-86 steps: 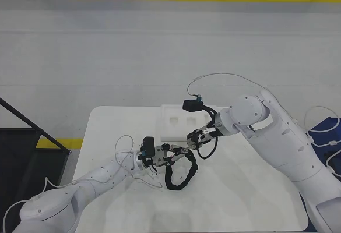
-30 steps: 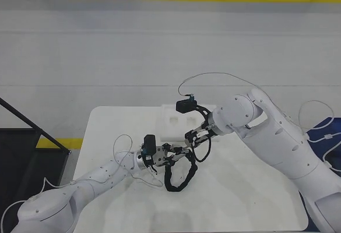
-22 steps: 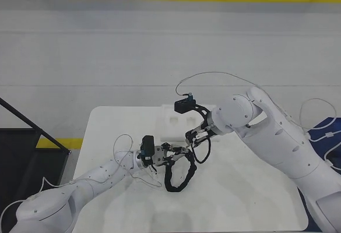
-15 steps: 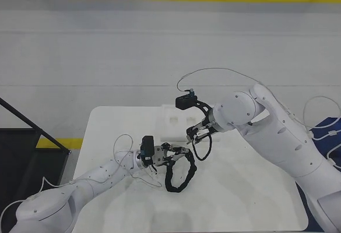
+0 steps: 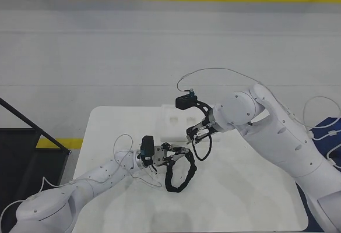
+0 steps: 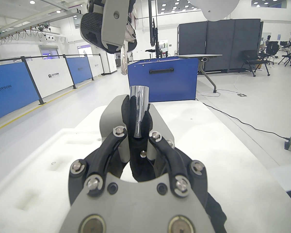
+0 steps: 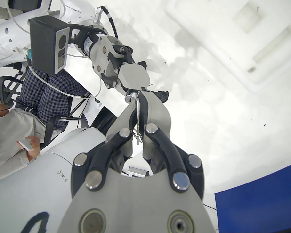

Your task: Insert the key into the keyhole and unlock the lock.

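The left gripper [image 6: 136, 118] is clamped on the lock [image 6: 139, 98]. Its jaws press in from both sides on the dark body, and the chrome cylinder stands up out of them, its flat end clear beyond the fingertips. The lock's black cable [image 5: 179, 176] trails away from behind these jaws and hangs in a loop above the white table [image 5: 246, 192]. The right gripper [image 7: 138, 104] is closed on the key [image 7: 137, 120]. The key's head is pinched between the pads, and the thin blade runs straight out past the fingertips. In the left wrist view the right gripper hangs above the left jaws with the blade pointing down towards the chrome end. The blade tip is just short of that end and slightly to one side, with a small gap between them, so the key is not yet in the keyhole. In the right wrist view the blade lines up towards the round keyhole face, which sits just ahead of the right jaws. A white foam tray [image 5: 173, 123] with shallow recesses lies on the table beyond both sets of jaws, touching neither.
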`<state>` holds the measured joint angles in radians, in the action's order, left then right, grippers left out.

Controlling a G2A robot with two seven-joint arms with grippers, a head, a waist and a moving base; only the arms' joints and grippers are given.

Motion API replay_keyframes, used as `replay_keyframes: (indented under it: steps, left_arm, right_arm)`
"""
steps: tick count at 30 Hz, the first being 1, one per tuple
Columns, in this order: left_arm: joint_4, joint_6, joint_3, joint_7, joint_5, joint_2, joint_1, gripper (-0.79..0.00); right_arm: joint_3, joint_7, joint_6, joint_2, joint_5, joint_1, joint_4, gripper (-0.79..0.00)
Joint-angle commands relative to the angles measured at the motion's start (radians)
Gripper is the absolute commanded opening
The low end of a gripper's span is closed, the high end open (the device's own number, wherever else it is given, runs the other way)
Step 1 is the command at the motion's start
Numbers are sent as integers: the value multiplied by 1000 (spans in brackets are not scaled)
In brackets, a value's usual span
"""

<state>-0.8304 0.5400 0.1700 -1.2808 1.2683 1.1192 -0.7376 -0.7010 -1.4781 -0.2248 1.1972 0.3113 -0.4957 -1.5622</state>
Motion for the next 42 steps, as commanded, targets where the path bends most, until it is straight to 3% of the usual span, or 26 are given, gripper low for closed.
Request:
replay_keyframes:
  steps: [1,6,11,30,42]
  left_arm:
    - [0,0,0,0,0,0,0,-785]
    - [-15,8,23,50,-12,2,-10,-785]
    - [-24,25,57,42,1,8,-4,-785]
    - [-115,23,142,23,68,4,-6,-785]
    - [-106,26,177,28,92,37,-13,-785]
  right_arm:
    - [0,0,0,0,0,0,0,-785]
    - [-4,-52,17,-5,30,20,-52,-785]
    - [18,-58,-42,-16,32,52,-112,-785]
    - [-16,-58,-60,-102,23,77,-236,-785]
    - [60,-32,-85,-126,-40,148,-226,-785]
